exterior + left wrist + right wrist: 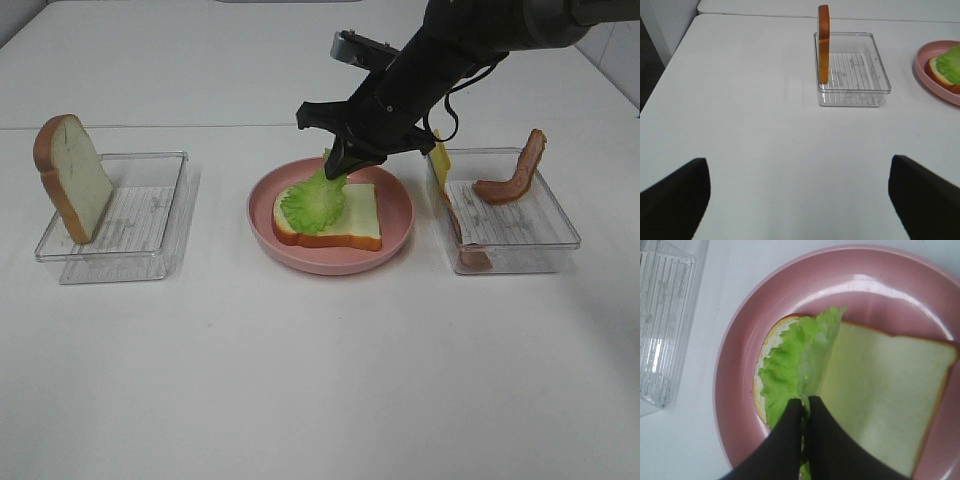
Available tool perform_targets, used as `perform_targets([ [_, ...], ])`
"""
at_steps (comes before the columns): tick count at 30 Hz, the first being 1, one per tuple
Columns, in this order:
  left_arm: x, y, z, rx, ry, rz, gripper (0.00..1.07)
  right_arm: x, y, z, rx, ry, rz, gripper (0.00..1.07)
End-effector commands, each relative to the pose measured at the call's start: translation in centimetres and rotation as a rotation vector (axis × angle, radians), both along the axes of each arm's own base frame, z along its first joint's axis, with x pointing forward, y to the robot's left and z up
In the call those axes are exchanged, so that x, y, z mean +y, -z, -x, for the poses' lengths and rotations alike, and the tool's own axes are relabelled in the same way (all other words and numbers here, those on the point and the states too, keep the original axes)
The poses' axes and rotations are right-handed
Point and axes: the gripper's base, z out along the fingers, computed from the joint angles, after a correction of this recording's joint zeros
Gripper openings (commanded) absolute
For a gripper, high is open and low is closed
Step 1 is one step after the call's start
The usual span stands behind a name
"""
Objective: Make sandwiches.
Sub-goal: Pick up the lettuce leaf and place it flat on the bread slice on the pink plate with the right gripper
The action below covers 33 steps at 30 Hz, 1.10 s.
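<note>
Right tool (pixel 804 407) pinched shut on lettuce (pixel 790 365) edge, leaf draped half across bread slice (pixel 885 385) on pink plate (pixel 725 390). My worry: leaf clings on release, lifts or slides off bread. Left tool (pixel 799 165) jaws apart, holding nothing, over worktop (pixel 740 100).

Two bread slices (pixel 358 218) (pixel 75 180). One lettuce leaf (pixel 312 200). Two bacon strips (pixel 512 175) (pixel 472 258), as far as can be made out. One cheese square (pixel 440 158). One plate (pixel 400 205). Two trays (pixel 140 222) (pixel 540 225). Two claws: the left claw (pixel 800 200) and the right claw (pixel 338 172). One surface (pixel 300 380) carries it all.
</note>
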Motion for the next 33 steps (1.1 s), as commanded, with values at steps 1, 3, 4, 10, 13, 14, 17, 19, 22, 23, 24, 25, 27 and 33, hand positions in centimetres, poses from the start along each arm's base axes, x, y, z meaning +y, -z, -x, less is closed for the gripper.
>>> perform_targets([
  [1,-0.1,-0.1,0.2,-0.032,0.0,0.001,0.88,0.0,-0.2,0.0,-0.001,-0.002,0.002,0.07],
  [3,-0.1,-0.1,0.2,-0.032,0.0,0.001,0.88,-0.2,-0.1,0.2,0.012,-0.021,0.025,0.27],
  [4,-0.1,-0.1,0.2,-0.032,0.0,0.001,0.88,-0.2,-0.1,0.2,0.012,-0.021,0.025,0.27],
  [10,-0.1,-0.1,0.2,-0.032,0.0,0.001,0.88,-0.2,-0.2,0.1,0.013,0.002,0.025,0.73],
  [13,-0.1,-0.1,0.2,-0.032,0.0,0.001,0.88,-0.4,-0.4,0.1,0.02,0.024,0.047,0.94],
  [14,-0.1,-0.1,0.2,-0.032,0.0,0.001,0.88,-0.7,-0.7,0.3,0.026,0.026,0.068,0.99],
  [17,-0.1,-0.1,0.2,-0.032,0.0,0.001,0.88,-1.0,-1.7,0.5,0.021,0.029,0.094,0.99],
  [19,-0.1,-0.1,0.2,-0.032,0.0,0.001,0.88,-1.3,-2.7,0.8,0.024,0.047,0.106,0.99],
  [22,-0.1,-0.1,0.2,-0.032,0.0,0.001,0.88,-1.6,-4.1,1.1,0.012,0.06,0.116,0.99],
  [23,-0.1,-0.1,0.2,-0.032,0.0,0.001,0.88,-1.6,-4.1,1.1,0.012,0.06,0.116,0.99],
  [24,-0.1,-0.1,0.2,-0.032,0.0,0.001,0.88,-1.8,-5.2,1.5,0.01,0.059,0.125,0.99],
  [25,-0.1,-0.1,0.2,-0.032,0.0,0.001,0.88,-1.8,-5.2,1.5,0.01,0.059,0.125,0.99],
  [27,-0.1,-0.1,0.2,-0.032,0.0,0.001,0.88,-2.3,-6.9,2.3,0.012,0.036,0.158,0.99],
  [33,-0.1,-0.1,0.2,-0.032,0.0,0.001,0.88,-3.9,-9.0,4.2,0.08,-0.011,0.294,0.99],
])
